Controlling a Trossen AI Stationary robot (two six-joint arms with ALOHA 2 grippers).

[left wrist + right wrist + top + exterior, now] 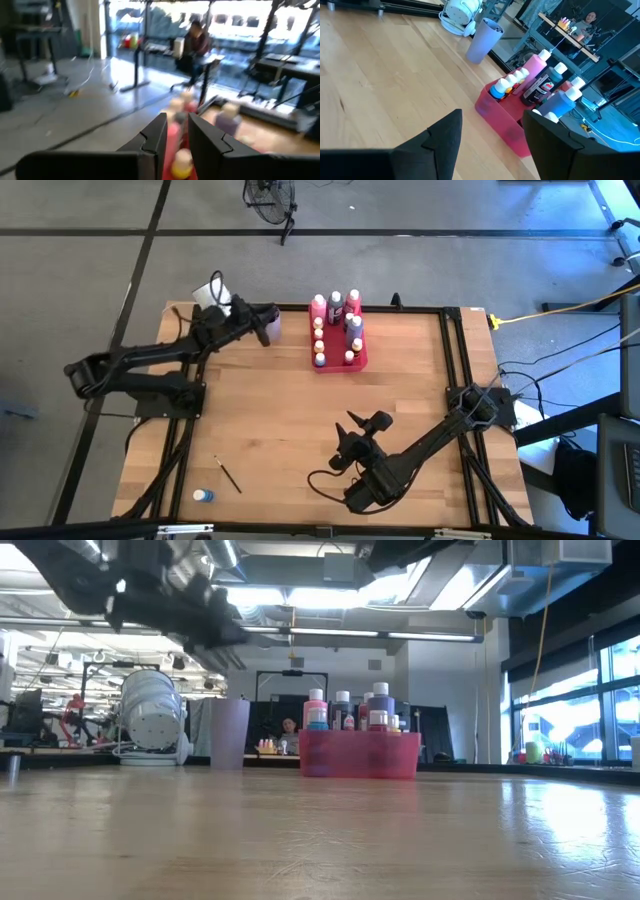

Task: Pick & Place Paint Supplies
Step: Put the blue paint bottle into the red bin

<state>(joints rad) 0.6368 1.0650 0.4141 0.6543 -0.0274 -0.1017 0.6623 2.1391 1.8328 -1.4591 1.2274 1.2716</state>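
The pink-red tray point(358, 362) stands at the table's far middle and holds several light-capped paint bottles point(337, 305), also seen in the low view point(379, 705) and the right wrist view point(540, 82). A thin dark paintbrush point(228, 473) and a small blue bottle point(203, 496) lie flat near the near-left corner. My left gripper point(264, 320) hovers at the lilac cup point(229, 733), left of the tray. Its fingers point(156, 134) stand a narrow gap apart with nothing between them. My right gripper point(352, 432) is open above the near middle of the table and points at the tray, holding nothing.
A white round device point(213, 290) sits at the far-left corner behind the cup. A black cable point(325, 485) loops on the wood by the right arm. Bare wood point(280, 410) stretches between the tray and the loose brush. A person point(196, 40) sits beyond the table.
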